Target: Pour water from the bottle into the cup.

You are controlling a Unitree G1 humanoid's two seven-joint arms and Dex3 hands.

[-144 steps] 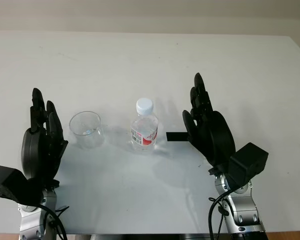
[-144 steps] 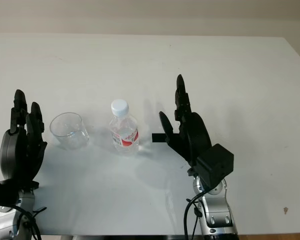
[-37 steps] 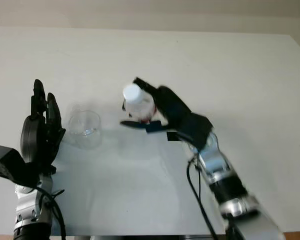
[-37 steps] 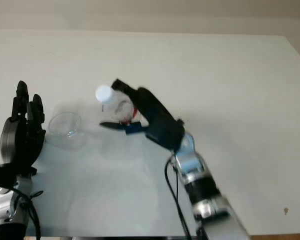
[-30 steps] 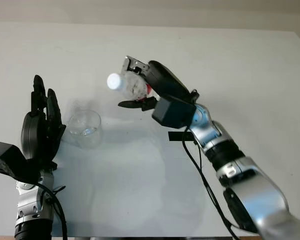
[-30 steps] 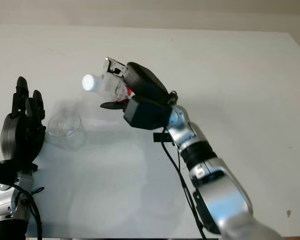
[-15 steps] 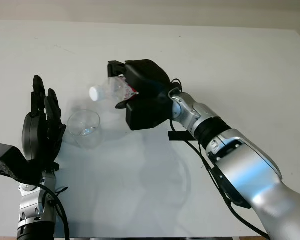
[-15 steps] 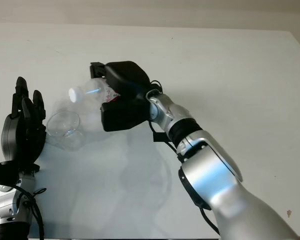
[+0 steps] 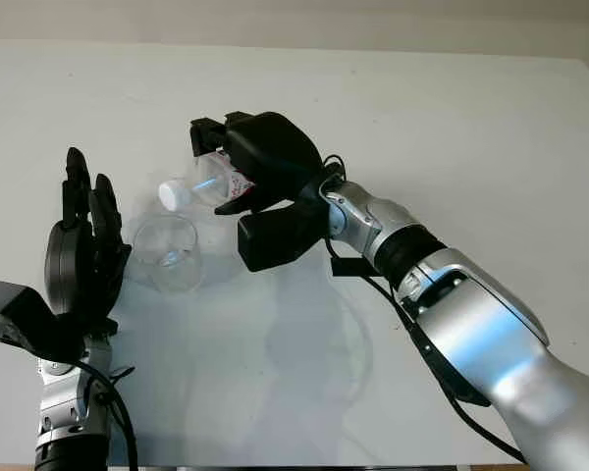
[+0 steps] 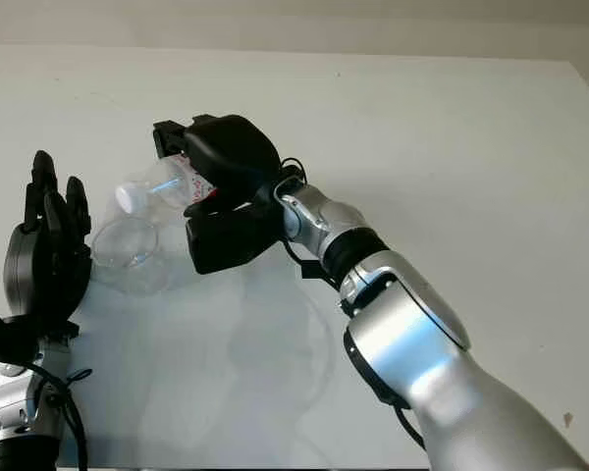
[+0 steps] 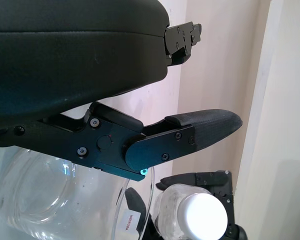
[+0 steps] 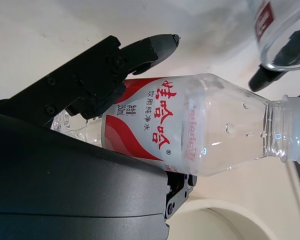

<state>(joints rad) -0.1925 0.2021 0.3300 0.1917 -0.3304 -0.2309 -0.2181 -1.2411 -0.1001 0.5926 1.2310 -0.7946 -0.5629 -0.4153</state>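
— Bottle (image 9: 213, 183) is tipping further, see? Half a second back its white cap (image 9: 171, 195) sat higher and further from the cup; now it hangs just above the rim, left of centre in the left eye view.

— And a few seconds before that it stood upright on the table (image 9: 491, 147), beside the cup (image 9: 166, 252). So the right hand (image 9: 260, 182) has lifted it, carried it leftward and rolled it nearly flat.

— That hand is clenched around the bottle's body, fingers (image 12: 115, 65) over the red label (the right wrist view shows the wrap quite plainly).

— What about the left hand (image 9: 81, 263)?

— Open, holding nothing, upright at the lower left just beside the cup. It hasn't budged all this while.

— Then here's my worry: the cap looks to be on the neck. Tilt it as far as you like, I'd judge no water comes out.

— Agreed. The cup sits on the table, left of centre, and looks empty to me, though the clear plastic makes it hard to be sure. The motion is a pour; whether anything actually flows, I can't tell.
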